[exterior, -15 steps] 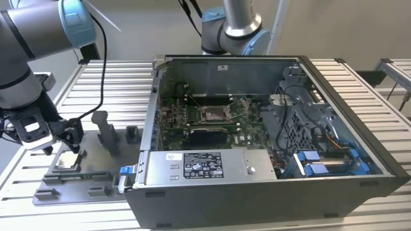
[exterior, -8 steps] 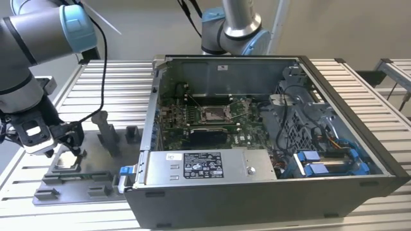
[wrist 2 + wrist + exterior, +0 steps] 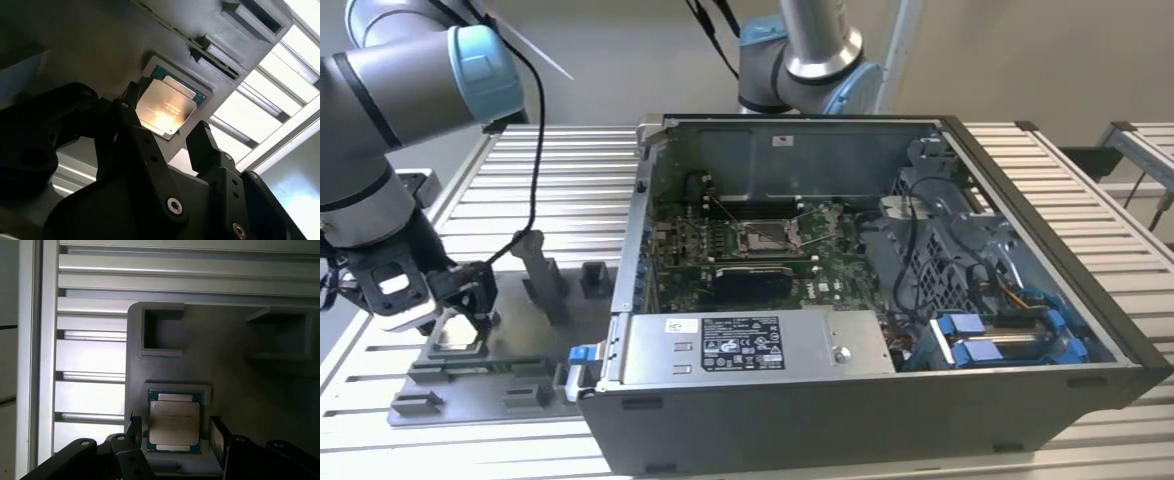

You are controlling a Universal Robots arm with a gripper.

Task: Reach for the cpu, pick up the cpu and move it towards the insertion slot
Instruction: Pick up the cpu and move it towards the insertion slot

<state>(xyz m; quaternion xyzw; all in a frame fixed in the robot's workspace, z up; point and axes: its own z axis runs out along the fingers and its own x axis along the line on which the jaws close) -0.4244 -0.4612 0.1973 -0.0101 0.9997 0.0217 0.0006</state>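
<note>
I hold the gripper [image 3: 174, 434] open astride the chip [image 3: 174, 421], not yet lifted; in the exterior view the socket [image 3: 761, 236] lies toward three o'clock.

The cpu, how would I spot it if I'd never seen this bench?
Find the open computer case; on the exterior view's left of it lies a grey tray. In both wrist views the cpu lies flat in that tray's square recess, between the open jaws. It is the one shiny silver square among dull grey blocks.
</note>
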